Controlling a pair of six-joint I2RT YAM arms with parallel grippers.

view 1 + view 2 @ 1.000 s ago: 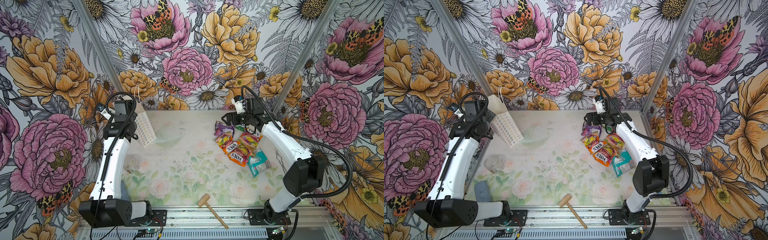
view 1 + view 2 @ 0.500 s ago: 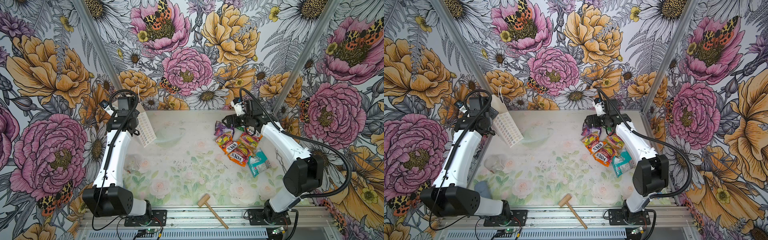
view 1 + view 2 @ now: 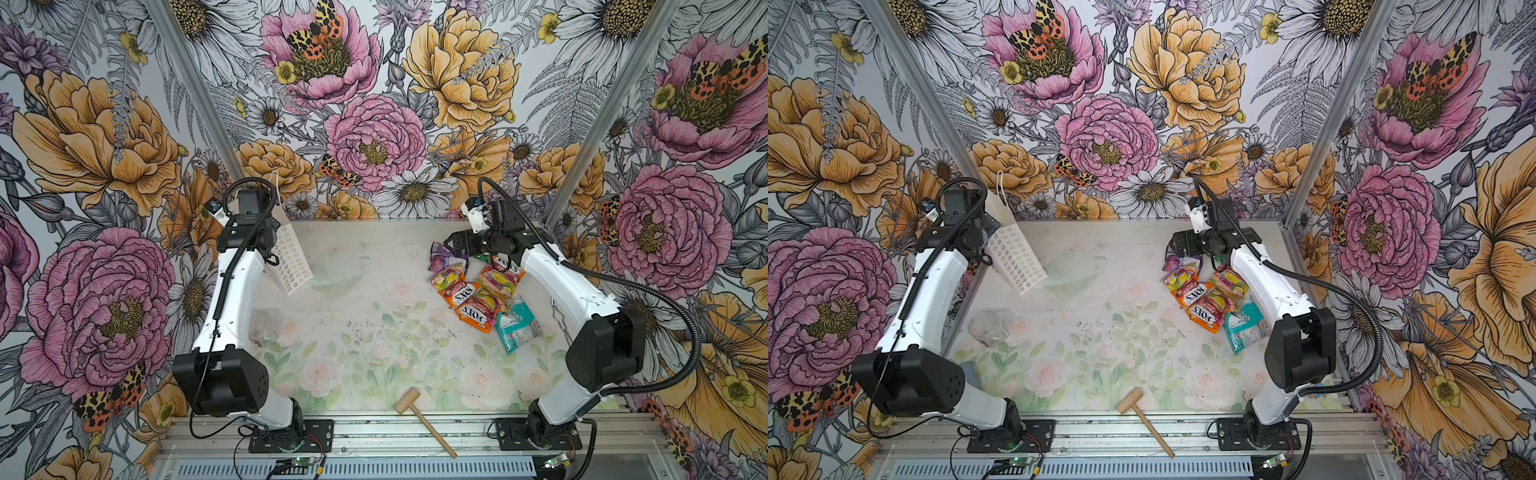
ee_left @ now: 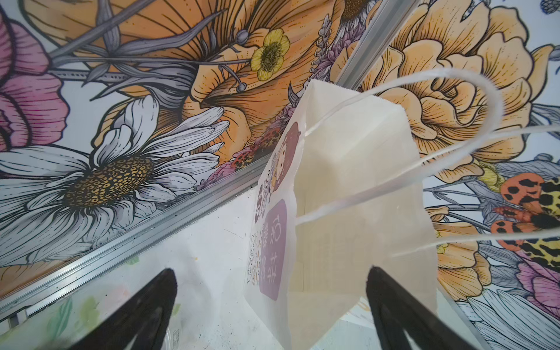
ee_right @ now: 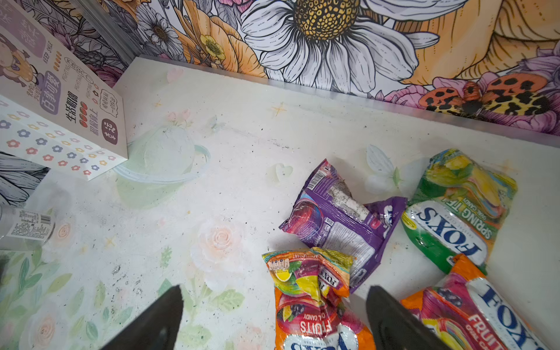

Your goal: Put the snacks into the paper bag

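The paper bag (image 3: pixel 291 259) (image 3: pixel 1017 259) stands in the back left corner, white with small pastel flowers and cord handles. My left gripper (image 4: pixel 270 269) is open right beside it. In the left wrist view the bag (image 4: pixel 348 181) stands between the spread fingers, ungripped. The snacks lie in a heap at the back right: a purple packet (image 5: pixel 336 218), a green one (image 5: pixel 454 221), orange ones (image 3: pixel 455 289) (image 5: pixel 309 297) and a teal one (image 3: pixel 517 326). My right gripper (image 3: pixel 455 245) (image 5: pixel 274 288) hangs open over the purple and orange packets, holding nothing.
A wooden mallet (image 3: pixel 419 415) lies at the table's front edge. A clear plastic jar (image 3: pixel 988 328) lies on its side by the left arm. Walls close the table at the back and both sides.
The left arm has swung back toward the corner, bringing its open gripper closer to the bag. The right gripper has shifted slightly over the packets.
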